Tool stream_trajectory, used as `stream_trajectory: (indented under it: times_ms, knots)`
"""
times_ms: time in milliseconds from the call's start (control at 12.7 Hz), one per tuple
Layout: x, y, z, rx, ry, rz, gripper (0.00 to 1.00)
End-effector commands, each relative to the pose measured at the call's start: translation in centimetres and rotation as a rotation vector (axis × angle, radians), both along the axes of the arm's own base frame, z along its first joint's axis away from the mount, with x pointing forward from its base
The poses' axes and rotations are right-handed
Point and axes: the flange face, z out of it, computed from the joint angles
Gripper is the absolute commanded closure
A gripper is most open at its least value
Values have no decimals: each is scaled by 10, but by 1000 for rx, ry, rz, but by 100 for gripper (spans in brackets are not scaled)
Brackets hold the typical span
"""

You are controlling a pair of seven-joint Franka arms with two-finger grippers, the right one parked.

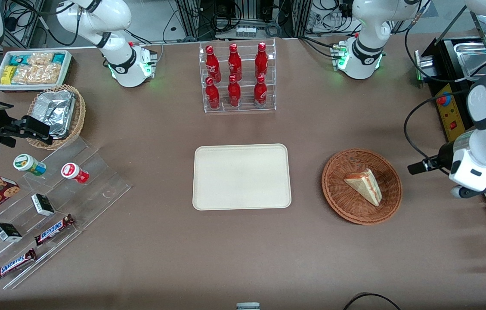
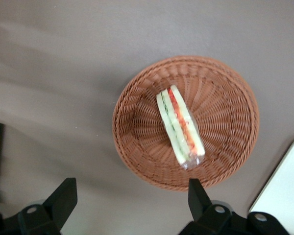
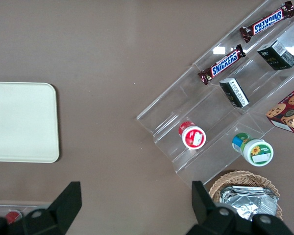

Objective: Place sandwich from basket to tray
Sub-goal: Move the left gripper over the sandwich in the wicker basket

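Observation:
The sandwich (image 1: 365, 185) (image 2: 180, 128), a pale bread wedge in clear wrap with red and green filling showing on its cut side, lies in the round reddish-brown basket (image 1: 333, 189) (image 2: 137, 147). The cream tray (image 1: 208, 193) (image 2: 284, 196) (image 3: 19, 122) sits bare beside the basket, toward the parked arm's end. My gripper (image 2: 131, 198) (image 1: 477, 188) hangs open above the table, beside the basket toward the working arm's end. Its black fingers (image 2: 63, 200) stand wide apart with nothing between them, just off the basket's rim.
A clear rack of red bottles (image 1: 238, 77) stands farther from the camera than the tray. A stepped acrylic shelf (image 1: 96, 189) with snack bars and cups, a tan basket of foil packs (image 1: 55, 114) and a white tub (image 1: 32, 69) lie toward the parked arm's end. A black machine (image 1: 453, 103) stands near the working arm.

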Motion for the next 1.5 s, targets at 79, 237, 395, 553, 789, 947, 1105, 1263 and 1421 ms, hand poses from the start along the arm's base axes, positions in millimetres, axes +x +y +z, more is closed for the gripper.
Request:
stream_trajectory:
  times_ms: [79,237,395,553,789,947,1105,1263,1421]
  knots:
    - [9,-10,-23,18,-5,197,0]
    - [9,-18,-42,30,-35,289,0]
    - [7,-31,-68,33,-88,354,0]
    - [1,-51,-91,38,-121,373,0]
    - [-8,-63,-108,44,-102,353,0]
    - [-14,-63,-117,49,-88,353,0]
    - [-23,-65,-134,41,-119,356,0]
    - [-28,-75,-144,40,-120,353,0]
    - [-28,-75,-150,35,-139,356,0]
